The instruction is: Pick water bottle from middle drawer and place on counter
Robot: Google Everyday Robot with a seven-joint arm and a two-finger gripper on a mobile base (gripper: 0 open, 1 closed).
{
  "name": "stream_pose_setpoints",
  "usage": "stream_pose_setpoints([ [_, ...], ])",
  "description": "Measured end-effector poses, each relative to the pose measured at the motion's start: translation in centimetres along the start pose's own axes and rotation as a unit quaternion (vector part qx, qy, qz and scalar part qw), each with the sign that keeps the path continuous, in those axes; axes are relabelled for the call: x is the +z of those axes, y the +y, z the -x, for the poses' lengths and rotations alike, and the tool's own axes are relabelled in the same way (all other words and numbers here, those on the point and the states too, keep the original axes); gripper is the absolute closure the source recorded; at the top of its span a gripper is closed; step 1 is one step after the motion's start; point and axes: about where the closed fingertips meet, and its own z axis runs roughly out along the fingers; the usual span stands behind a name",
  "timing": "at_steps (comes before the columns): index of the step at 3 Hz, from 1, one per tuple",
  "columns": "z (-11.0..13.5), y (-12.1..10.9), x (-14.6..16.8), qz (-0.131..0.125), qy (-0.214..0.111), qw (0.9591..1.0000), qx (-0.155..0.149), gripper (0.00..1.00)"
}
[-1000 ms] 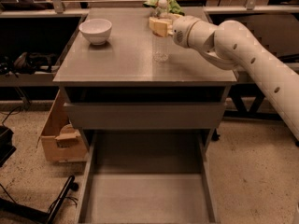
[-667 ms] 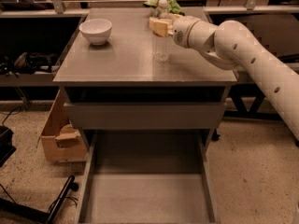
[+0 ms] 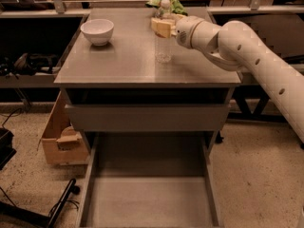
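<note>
Gripper: the gripper (image 3: 161,27) is up at the back of the counter (image 3: 128,56), set right against the upper body of the water bottle (image 3: 163,49), just under its white cap.
Grip state: cannot tell. From this angle there is no saying whether it clamps the bottle or sits loose around it.
Water bottle: upright, and its base looks to be down on the counter top, right of centre, well apart from the white bowl (image 3: 97,31) at the left.
Middle drawer: the middle drawer (image 3: 147,198) stands pulled out at the bottom of the view, and its grey floor shows nothing on it.
Drawer above: a plain grey front panel (image 3: 147,118), shut.
Arm: the white arm (image 3: 247,51) reaches in from the right side, across the counter's right edge.
Step in hand: the placing, by the look of it. The bottle is out of the drawer and on the counter, so the task seems almost done.
Next move: make sure of a clean release, then a straight pull-back to the right. The bottle is tall, light and ribbed, so any sideways brush could tip it.
Behind the bottle: something green (image 3: 176,6) lies at the far edge, so there is little room to back off that way.
Beside the cabinet: a cardboard box (image 3: 59,141) on the floor at the left.
Brands and writing: nothing legible on the bottle, the bowl or the box.
</note>
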Motion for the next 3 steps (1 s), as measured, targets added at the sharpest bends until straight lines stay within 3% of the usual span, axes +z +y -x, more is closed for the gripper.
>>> stream_pose_setpoints([
  [1, 0.0, 0.0, 0.0, 0.0, 0.0, 1.0, 0.0, 0.15],
  [2, 0.0, 0.0, 0.0, 0.0, 0.0, 1.0, 0.0, 0.0],
  [3, 1.8, 0.3, -0.9, 0.009, 0.016, 0.9995, -0.027, 0.0],
])
